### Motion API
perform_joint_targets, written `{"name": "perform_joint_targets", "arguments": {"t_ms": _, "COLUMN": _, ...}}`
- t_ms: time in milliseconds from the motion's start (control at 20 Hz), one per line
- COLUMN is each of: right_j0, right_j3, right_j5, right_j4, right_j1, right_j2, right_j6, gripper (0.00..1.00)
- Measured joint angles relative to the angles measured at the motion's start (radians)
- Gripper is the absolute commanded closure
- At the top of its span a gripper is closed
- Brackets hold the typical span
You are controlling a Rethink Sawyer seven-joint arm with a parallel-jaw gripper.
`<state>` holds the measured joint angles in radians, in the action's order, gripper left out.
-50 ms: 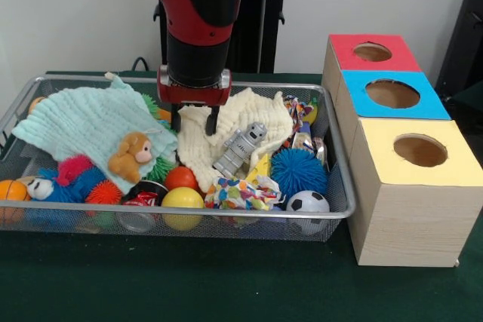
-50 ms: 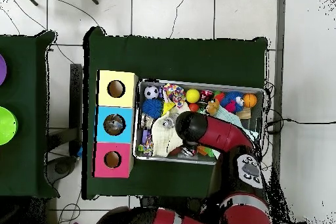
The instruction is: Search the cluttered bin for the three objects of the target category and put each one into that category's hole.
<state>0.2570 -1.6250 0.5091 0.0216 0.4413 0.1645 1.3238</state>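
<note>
I see bin (image 1: 341, 186) full of toys, cloths, balls. Gripper (image 1: 194, 121) fingers apart over cream cloth (image 1: 198, 148).

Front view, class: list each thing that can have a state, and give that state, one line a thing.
Robot gripper: open, fingers down over the cream cloth.
Cream knitted cloth: crumpled in the bin.
Pale green muslin cloth: spread over toys.
Grey toy robot: lying tilted on the cream cloth.
Wire mesh bin: full.
Red-topped box hole: open.
Blue-topped box hole: open.
Yellow-topped box hole: open.
</note>
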Motion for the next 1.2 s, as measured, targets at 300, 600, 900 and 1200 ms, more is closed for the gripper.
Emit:
{"name": "perform_joint_targets", "arguments": {"t_ms": 300, "right_j0": 0.000, "right_j3": 0.019, "right_j5": 0.000, "right_j4": 0.000, "right_j1": -0.019, "right_j2": 0.000, "right_j6": 0.000, "gripper": 0.00}}
{"name": "perform_joint_targets", "arguments": {"t_ms": 600, "right_j0": 0.000, "right_j3": 0.048, "right_j5": 0.004, "right_j4": 0.000, "right_j1": -0.048, "right_j2": 0.000, "right_j6": 0.000, "gripper": 1.00}}
{"name": "perform_joint_targets", "arguments": {"t_ms": 900, "right_j0": 0.000, "right_j3": 0.069, "right_j5": 0.022, "right_j4": 0.000, "right_j1": -0.073, "right_j2": 0.000, "right_j6": 0.000, "gripper": 1.00}}
{"name": "perform_joint_targets", "arguments": {"t_ms": 1200, "right_j0": -0.004, "right_j3": 0.090, "right_j5": 0.058, "right_j4": 0.000, "right_j1": -0.078, "right_j2": 0.005, "right_j6": 0.000, "gripper": 1.00}}
